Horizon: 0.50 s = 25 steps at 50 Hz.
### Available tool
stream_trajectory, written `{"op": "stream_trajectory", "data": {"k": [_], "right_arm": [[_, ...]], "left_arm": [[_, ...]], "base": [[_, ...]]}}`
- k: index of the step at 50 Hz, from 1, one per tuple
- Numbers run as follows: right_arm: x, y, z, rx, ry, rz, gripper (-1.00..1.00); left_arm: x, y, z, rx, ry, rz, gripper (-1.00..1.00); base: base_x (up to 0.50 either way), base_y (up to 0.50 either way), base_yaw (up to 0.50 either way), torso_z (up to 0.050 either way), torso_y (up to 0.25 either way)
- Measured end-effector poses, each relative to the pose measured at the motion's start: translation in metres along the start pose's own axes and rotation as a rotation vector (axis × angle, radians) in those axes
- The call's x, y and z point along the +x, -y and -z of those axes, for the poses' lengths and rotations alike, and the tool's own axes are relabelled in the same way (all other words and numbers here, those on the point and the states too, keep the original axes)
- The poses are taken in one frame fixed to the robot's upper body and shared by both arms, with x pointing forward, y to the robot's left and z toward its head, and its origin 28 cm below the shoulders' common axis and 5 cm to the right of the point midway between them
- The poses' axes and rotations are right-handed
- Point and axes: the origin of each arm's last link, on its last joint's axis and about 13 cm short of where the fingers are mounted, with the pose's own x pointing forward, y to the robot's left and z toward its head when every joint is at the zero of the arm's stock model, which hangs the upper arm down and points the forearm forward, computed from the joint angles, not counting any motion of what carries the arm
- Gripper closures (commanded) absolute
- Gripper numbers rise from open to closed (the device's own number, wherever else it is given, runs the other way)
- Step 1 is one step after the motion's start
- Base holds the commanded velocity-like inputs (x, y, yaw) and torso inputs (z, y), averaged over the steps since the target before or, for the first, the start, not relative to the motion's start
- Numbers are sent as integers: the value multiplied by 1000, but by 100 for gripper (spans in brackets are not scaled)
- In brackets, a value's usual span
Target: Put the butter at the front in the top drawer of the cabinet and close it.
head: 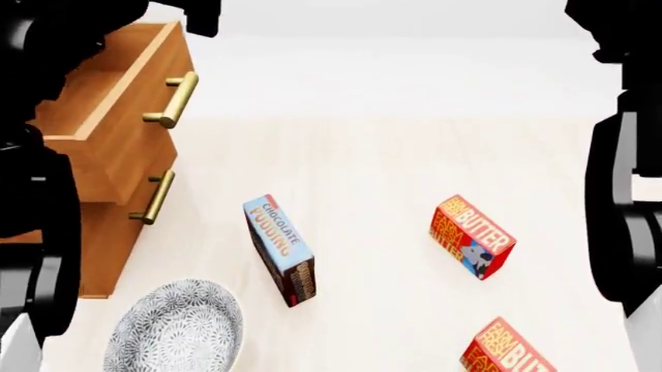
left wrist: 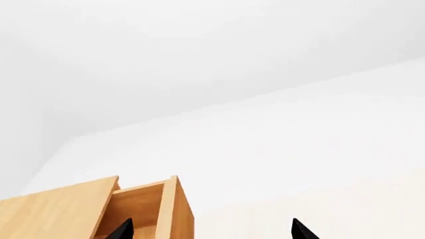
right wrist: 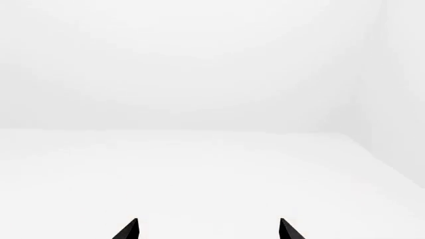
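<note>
Left wrist view: the left hand point(left wrist: 211, 231) shows only two black fingertips point(left wrist: 302, 231) set wide apart with nothing between them, so it is released. Beyond them stands the cabinet point(left wrist: 56, 214), and its top drawer point(left wrist: 143, 206) is pulled out, its hollow open from above, ready to take a carton.

Head view: the cabinet sits at the left of the pale tabletop point(head: 393, 155), the top drawer drawn forward with its brass handle point(head: 176, 99) facing the cartons; the lower drawer point(head: 108, 232) is shut. The butter at the front point(head: 509, 350) lies near the bottom edge, partly cut off, well apart from the cabinet. A second butter carton point(head: 472, 236) lies farther back, and a blue pudding box point(head: 279, 249) stands on edge between it and a patterned bowl point(head: 176, 329). Both arms hang dark at the picture's sides, clear of everything; nothing is grasped, so the pick-up seems not yet begun.

Right wrist view: the right hand point(right wrist: 207, 230) likewise shows two spread tips and bare white beyond, released and aimed away from the cartons. It looks the nearer hand for the front butter.
</note>
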Motion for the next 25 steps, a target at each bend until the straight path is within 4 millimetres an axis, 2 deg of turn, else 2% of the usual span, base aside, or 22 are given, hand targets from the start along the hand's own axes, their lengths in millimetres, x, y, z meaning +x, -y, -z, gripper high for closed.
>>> {"op": "stream_trajectory", "data": {"k": [10, 25], "right_arm": [[1, 1, 7, 0, -19, -10, -100], [2, 2, 16, -6, -47, -22, -100]], "left_arm": [[2, -23, -15, 54, -136, -41, -100], [-4, -48, -16, 61, -312, -73, -100]], "base": [[0, 0, 0, 0, 0], [0, 0, 0, 0, 0]]}}
